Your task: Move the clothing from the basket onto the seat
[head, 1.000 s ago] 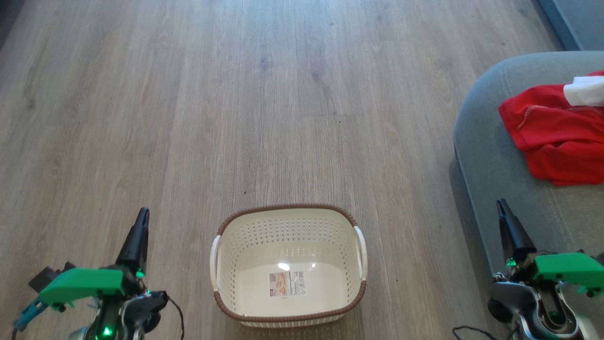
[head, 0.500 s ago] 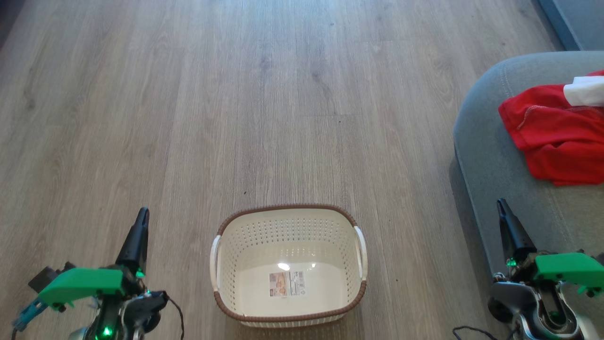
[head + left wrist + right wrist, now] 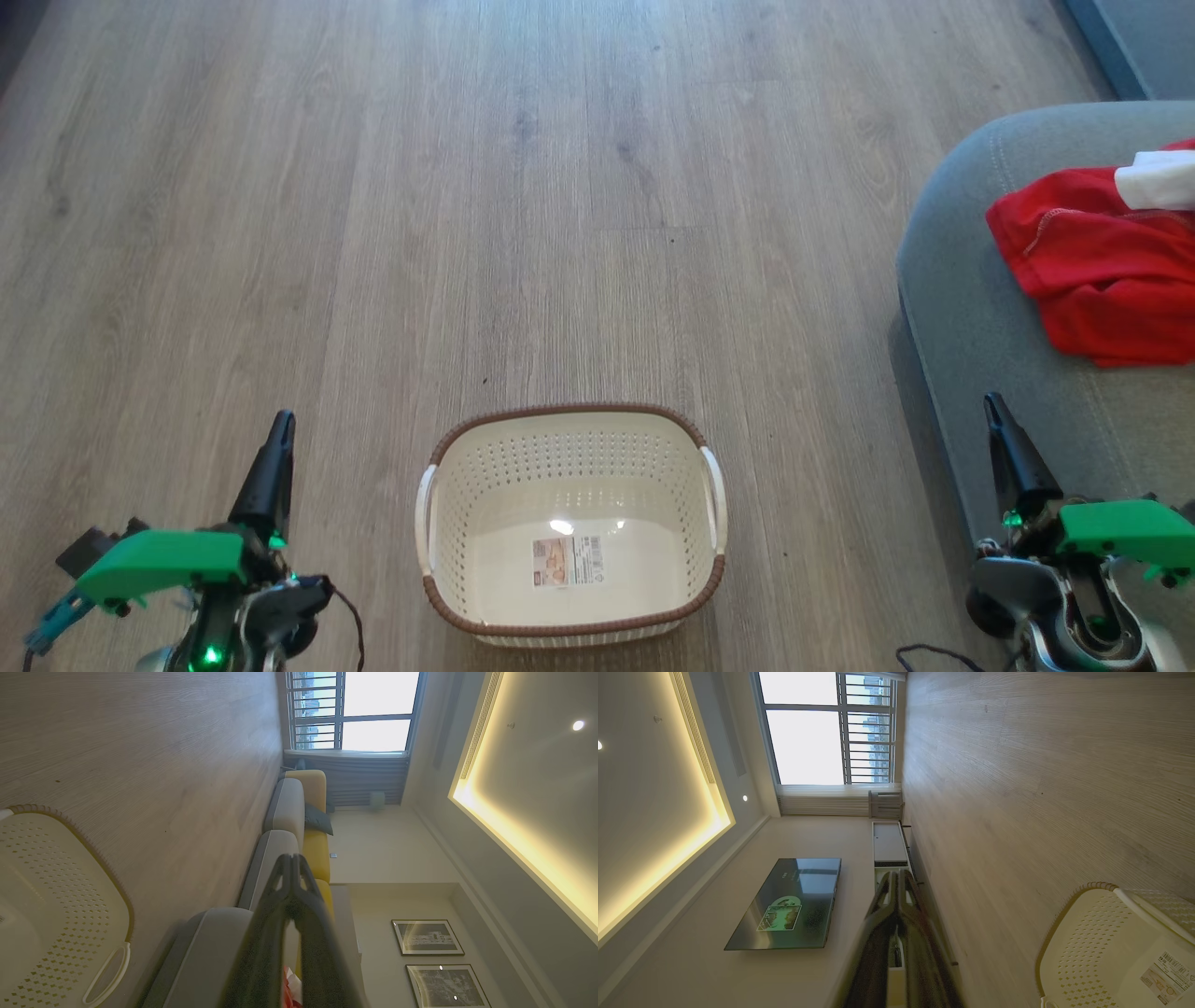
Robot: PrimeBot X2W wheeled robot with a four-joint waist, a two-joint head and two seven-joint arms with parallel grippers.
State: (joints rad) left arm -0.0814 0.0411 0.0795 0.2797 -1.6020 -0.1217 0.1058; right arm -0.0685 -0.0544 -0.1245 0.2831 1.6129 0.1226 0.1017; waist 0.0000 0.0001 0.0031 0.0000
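Nearest, lower left of the head view: left jaws, the long dark fingers (image 3: 268, 476) pressed together to one point, holding nothing, above the wooden floor (image 3: 467, 187) and apart from the basket (image 3: 569, 411).

Lower right: right jaws, likewise closed tight and gripping nothing, fingers (image 3: 1013, 457) over the near edge of the seat (image 3: 962, 280).

Between the two arms, bottom centre: basket, cream perforated plastic, brown woven-look rim, a white handle on each side, upright on the floor. A label sticker (image 3: 567, 560) shows on its bottom.

Right, beyond the right jaws: seat, grey upholstered cushion with a rounded corner and a stitched seam, standing apart from the basket.

On the seat: clothing (image 3: 1102, 280), bright red, crumpled, with a white panel (image 3: 1158, 179) at its far side. It runs out of the picture on the right.

Farther off, left wrist view: a row of grey cushions (image 3: 285, 807) with yellow backs, a dark pillow (image 3: 318, 820), two framed pictures (image 3: 427, 937) on the wall, a barred window (image 3: 355, 709).

Farther off, right wrist view: a television (image 3: 789, 903) on the wall and a low cabinet (image 3: 888, 842) below it.
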